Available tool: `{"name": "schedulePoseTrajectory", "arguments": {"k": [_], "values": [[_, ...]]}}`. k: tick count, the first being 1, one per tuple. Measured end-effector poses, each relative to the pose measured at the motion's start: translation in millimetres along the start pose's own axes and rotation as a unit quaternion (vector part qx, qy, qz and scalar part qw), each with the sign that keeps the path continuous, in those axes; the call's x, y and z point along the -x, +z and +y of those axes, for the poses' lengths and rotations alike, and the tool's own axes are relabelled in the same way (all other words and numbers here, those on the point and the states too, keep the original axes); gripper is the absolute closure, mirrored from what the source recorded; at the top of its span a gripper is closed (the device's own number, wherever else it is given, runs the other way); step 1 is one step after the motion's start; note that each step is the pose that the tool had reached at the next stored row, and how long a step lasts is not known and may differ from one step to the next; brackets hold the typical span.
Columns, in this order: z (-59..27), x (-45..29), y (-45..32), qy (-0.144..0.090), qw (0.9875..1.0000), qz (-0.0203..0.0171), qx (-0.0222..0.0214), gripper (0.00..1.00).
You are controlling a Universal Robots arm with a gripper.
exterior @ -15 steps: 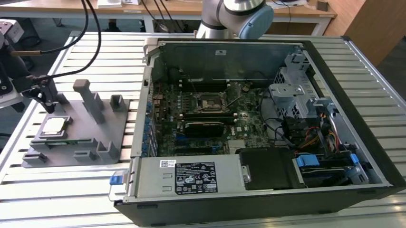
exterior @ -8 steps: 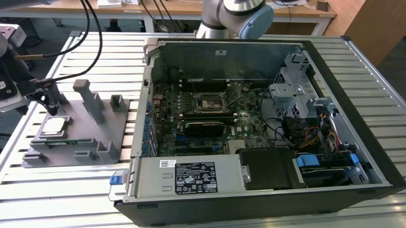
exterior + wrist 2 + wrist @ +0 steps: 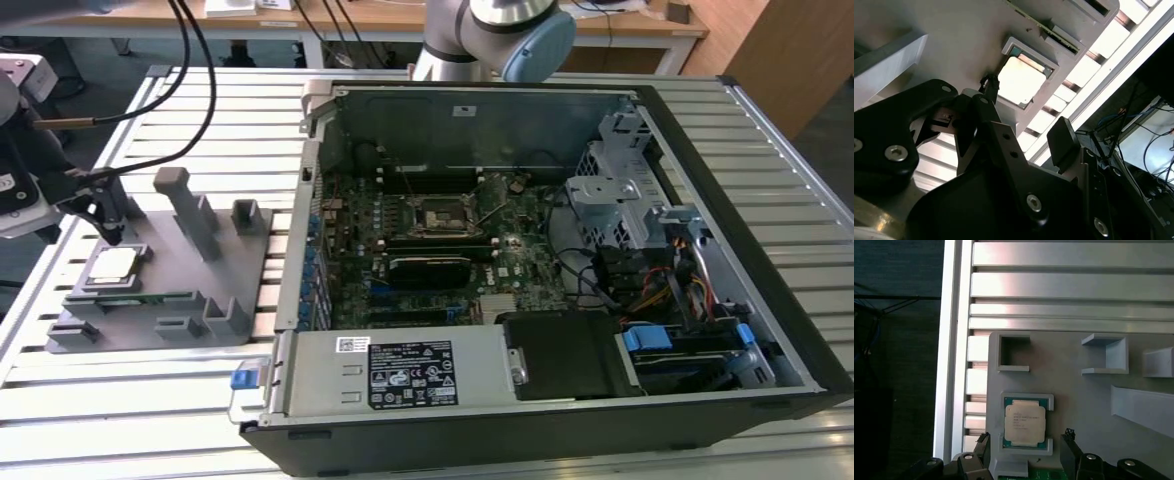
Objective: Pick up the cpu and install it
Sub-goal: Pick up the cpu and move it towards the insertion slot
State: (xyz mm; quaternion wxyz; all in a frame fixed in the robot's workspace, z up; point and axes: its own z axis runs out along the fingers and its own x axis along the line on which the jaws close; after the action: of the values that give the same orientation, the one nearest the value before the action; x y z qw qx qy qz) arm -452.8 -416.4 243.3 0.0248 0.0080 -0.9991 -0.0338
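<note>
One open computer case (image 3: 767, 270) lies flat on one slatted table (image 3: 134, 400), its one socket (image 3: 434, 215) facing up, evidently for access from above. One grey fixture (image 3: 160, 290) locates one cpu (image 3: 1025, 423) in a framed recess. One gripper (image 3: 1027, 436) hovers over the cpu, fingers apart, no contact evident.

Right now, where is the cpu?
The cpu sits in a recess of the grey fixture at the exterior view's left, beside the open computer case, with the open gripper just above it.
</note>
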Motion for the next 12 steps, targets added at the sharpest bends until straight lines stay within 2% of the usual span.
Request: {"name": "schedulePoseTrajectory", "arguments": {"k": [12], "values": [[-0.4, 0.3, 6.1, 0.0, 1.0, 0.0, 0.0, 0.34]]}}
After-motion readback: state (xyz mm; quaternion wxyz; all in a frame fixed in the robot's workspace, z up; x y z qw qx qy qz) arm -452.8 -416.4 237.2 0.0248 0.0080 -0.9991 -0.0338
